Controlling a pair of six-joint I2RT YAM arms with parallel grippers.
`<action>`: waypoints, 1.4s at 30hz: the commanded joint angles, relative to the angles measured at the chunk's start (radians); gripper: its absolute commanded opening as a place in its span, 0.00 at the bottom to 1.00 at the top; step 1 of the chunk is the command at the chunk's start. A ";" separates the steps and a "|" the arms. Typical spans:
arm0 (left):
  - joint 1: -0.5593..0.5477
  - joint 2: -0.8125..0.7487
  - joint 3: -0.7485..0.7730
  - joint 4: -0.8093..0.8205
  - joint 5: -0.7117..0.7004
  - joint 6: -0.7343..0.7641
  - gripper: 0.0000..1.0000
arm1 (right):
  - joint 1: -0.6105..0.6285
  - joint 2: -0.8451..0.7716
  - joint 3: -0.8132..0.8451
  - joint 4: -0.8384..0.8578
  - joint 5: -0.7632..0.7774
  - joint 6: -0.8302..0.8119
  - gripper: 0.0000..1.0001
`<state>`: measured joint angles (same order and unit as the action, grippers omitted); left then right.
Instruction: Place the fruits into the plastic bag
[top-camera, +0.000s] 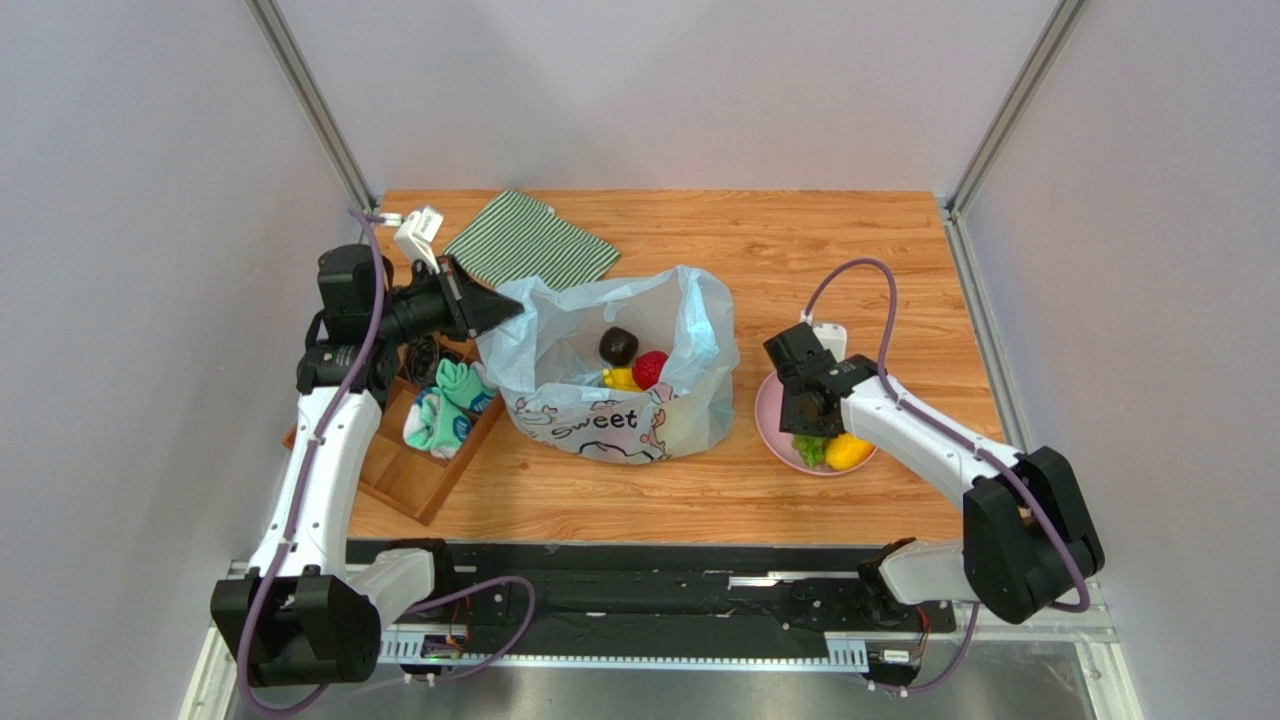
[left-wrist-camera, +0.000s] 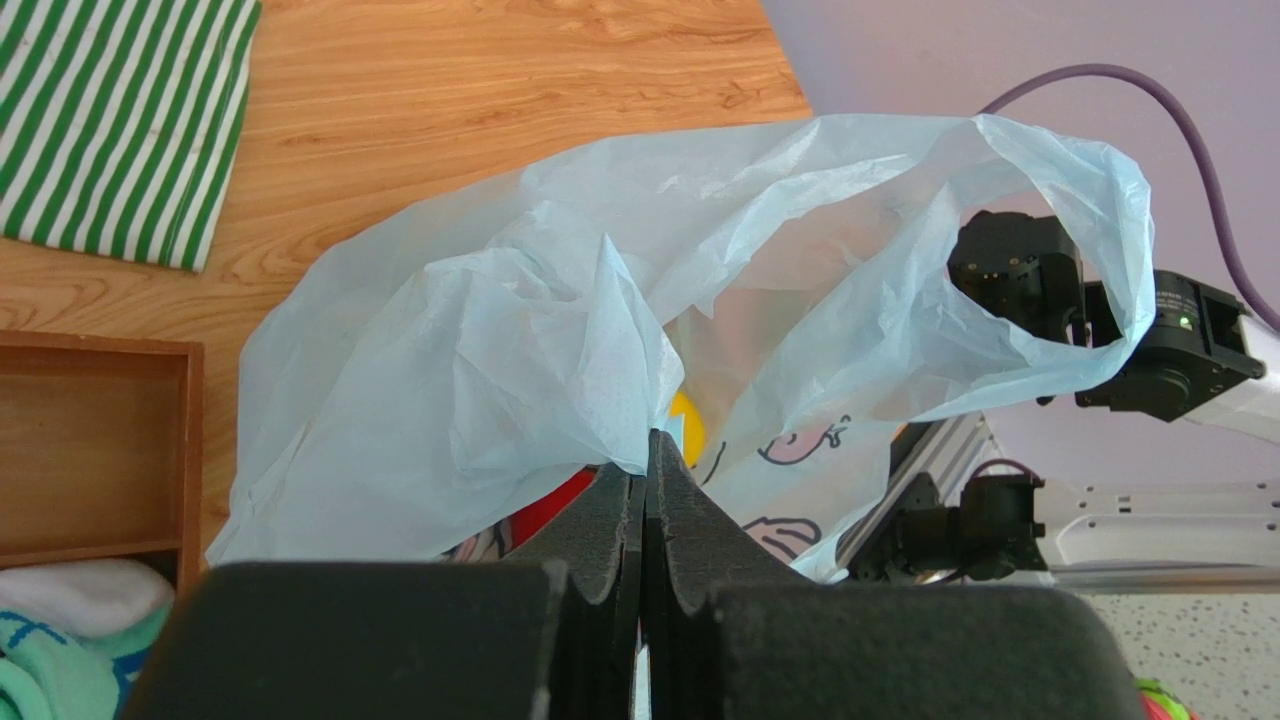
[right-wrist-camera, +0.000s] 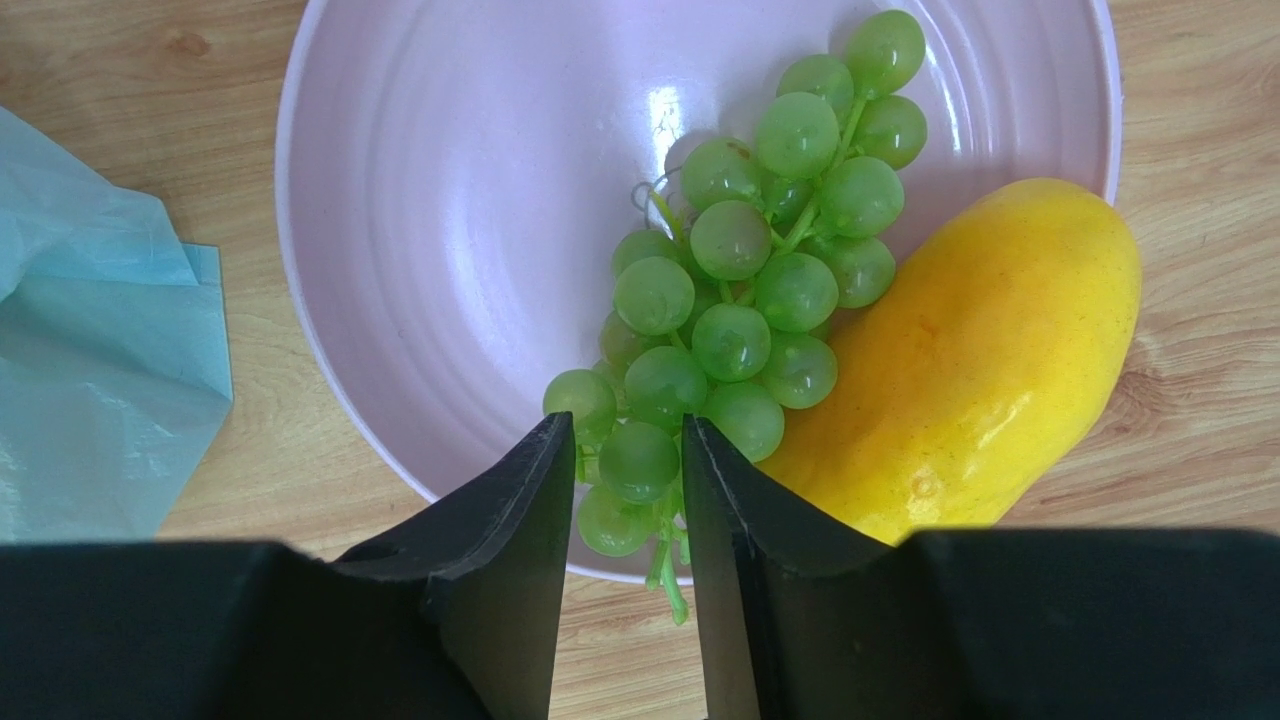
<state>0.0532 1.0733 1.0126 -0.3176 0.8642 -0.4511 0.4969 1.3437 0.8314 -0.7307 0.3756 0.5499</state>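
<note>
The grapes (right-wrist-camera: 736, 285) are light, bumpy and slippery. Your right gripper (right-wrist-camera: 628, 438) straddles the lowest ones by the stem; whether it is pinching them, I cannot tell.

Bright, even light — soft shadows, small glare on the pink plate (right-wrist-camera: 451, 225).

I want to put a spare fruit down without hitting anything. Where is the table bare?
Bare wood lies at the far right, behind the pink plate and right of the striped cloth; also the near strip before the plastic bag. The left side, around the tray, is crowded.
</note>
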 joint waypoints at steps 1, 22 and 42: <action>0.005 0.000 0.015 0.028 0.024 -0.006 0.00 | 0.005 0.011 0.000 0.002 0.034 0.018 0.36; 0.005 0.002 0.015 0.028 0.024 -0.006 0.00 | 0.006 -0.132 0.165 -0.082 0.029 -0.018 0.00; 0.004 0.002 0.006 0.054 0.048 -0.020 0.00 | 0.006 -0.565 0.389 0.293 -0.360 -0.189 0.00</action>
<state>0.0532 1.0737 1.0126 -0.3084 0.8818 -0.4591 0.4973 0.7639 1.1313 -0.6411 0.1909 0.4191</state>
